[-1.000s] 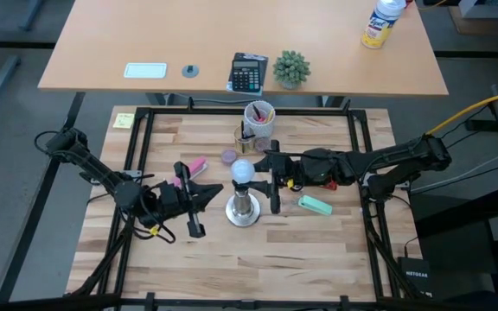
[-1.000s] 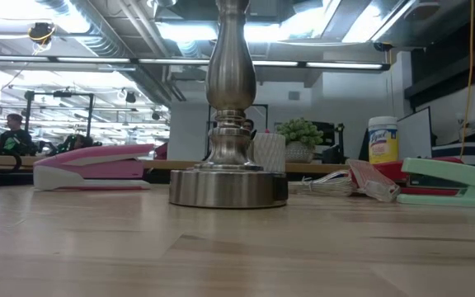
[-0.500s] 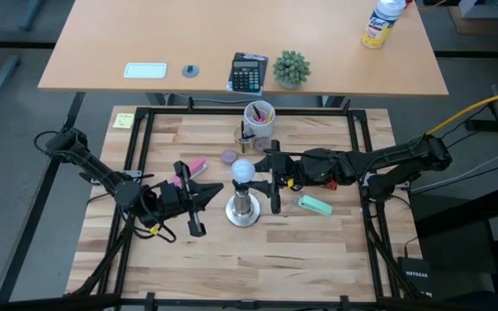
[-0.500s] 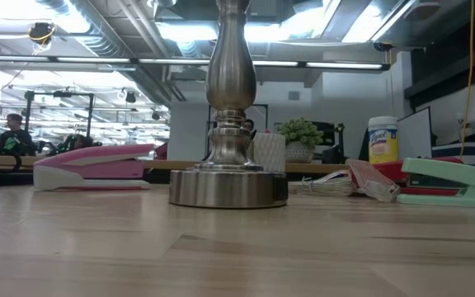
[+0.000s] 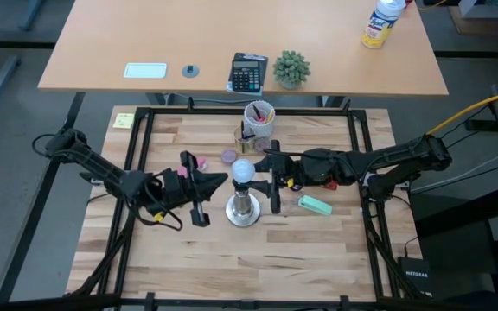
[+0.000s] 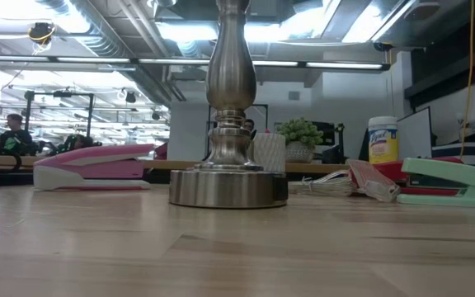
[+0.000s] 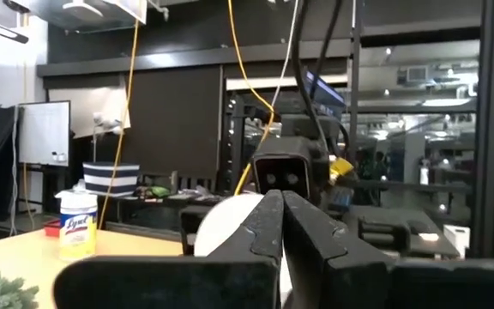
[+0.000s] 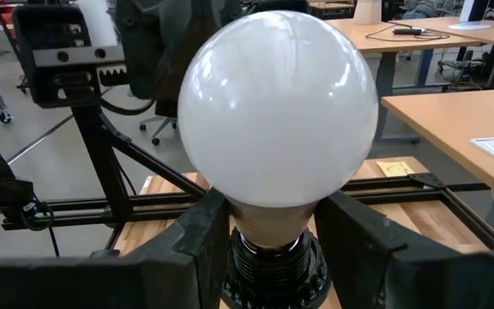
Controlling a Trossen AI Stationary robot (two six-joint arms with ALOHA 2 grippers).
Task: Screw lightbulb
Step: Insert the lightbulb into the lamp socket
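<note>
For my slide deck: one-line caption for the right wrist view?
Right gripper clasps the white lightbulb at its neck, above the socket.

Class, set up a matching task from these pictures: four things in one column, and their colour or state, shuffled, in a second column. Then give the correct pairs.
Column 1
1. lightbulb
2. left claw
3. stapler right of the metal stand
4. calculator

Column 2
A. shut, empty
B. mint green
C. black, on the far desk
D. white, sitting atop the metal stand

Pairs: 1-D, 2-A, 3-B, 4-C
</note>
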